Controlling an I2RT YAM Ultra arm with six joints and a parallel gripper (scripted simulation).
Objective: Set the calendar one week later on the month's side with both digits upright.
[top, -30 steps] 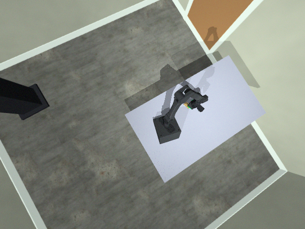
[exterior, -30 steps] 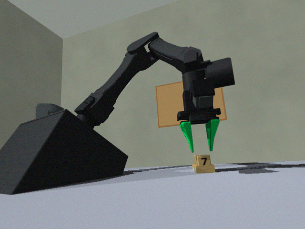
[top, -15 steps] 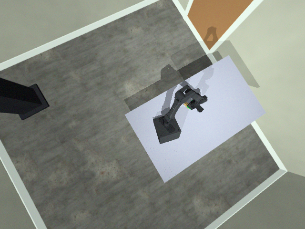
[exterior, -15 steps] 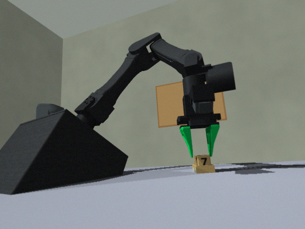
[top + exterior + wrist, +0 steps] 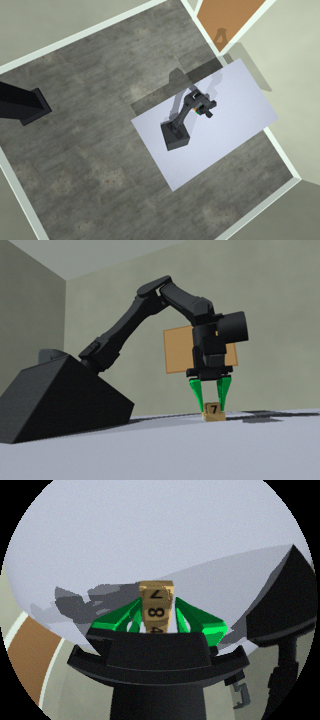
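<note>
A small wooden calendar tray lies flat on the white table. A wooden cube stands in it and shows a 7 toward the exterior camera. From that side I see only this one cube; a second cube is hidden. My gripper points straight down with its green fingers on either side of the cube, tips near the tray's rim. The fingers are open, and I cannot tell whether they touch the cube's sides. In the wrist view the cube sits between the fingers and shows a 7 and an 8. The month's name is not visible.
The arm's black base stands on the table to the left of the tray. An orange panel hangs on the wall behind. From above, the gripper is near the middle of the table.
</note>
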